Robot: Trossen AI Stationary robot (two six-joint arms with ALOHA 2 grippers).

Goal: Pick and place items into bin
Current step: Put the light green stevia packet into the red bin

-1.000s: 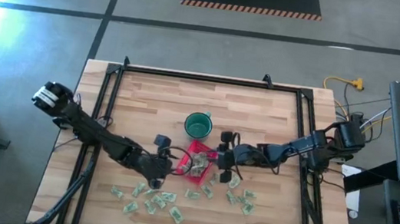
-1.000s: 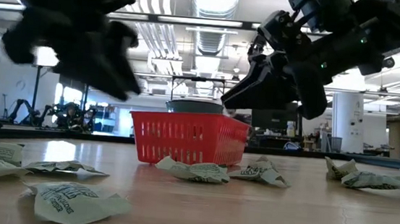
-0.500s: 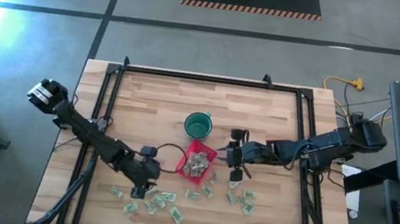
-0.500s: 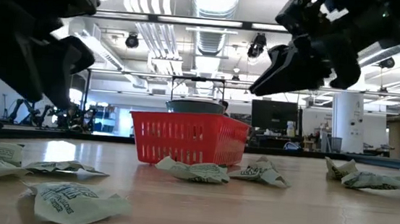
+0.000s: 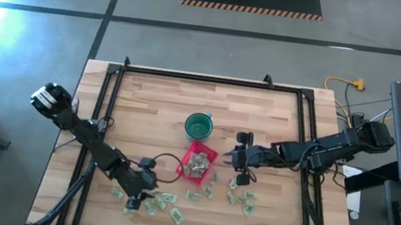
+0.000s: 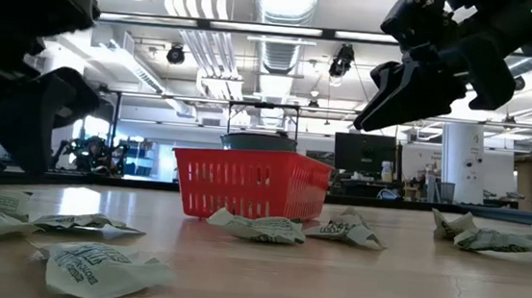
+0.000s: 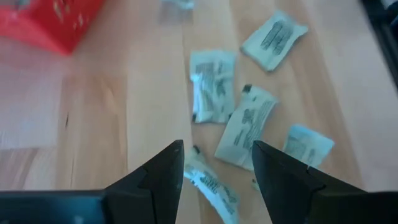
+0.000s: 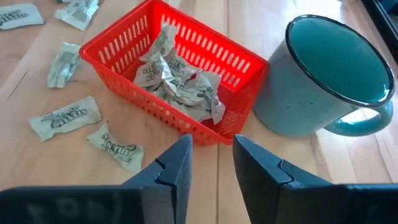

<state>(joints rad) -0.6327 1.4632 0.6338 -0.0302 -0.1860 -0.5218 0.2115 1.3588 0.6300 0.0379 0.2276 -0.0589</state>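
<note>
The red bin (image 5: 195, 162) stands mid-table on its base and holds several crumpled green-and-white packets (image 8: 180, 84). More packets lie flat on the wood near the bin, in a left group (image 5: 166, 200) and a right group (image 5: 242, 200). My left gripper (image 5: 138, 194) hovers open over the left group. In its wrist view, my left gripper (image 7: 217, 158) has packets (image 7: 245, 127) showing between and beyond its fingers. My right gripper (image 5: 238, 161) is open and holds nothing, just right of the bin. In its wrist view, my right gripper (image 8: 211, 155) faces the bin's wall (image 8: 186, 124).
A dark-green cup (image 5: 198, 125) stands just beyond the bin, close to its far wall; it also shows in the right wrist view as the cup (image 8: 329, 81). A black rail frame (image 5: 190, 76) borders the table. Bare wood (image 5: 187, 99) lies toward the far edge.
My left gripper has left the bin's left side and moved toward the near-left edge and down, over the left packet group. My right gripper has drawn back from above the bin toward the table's right. The bin and packets on the table stayed put.
</note>
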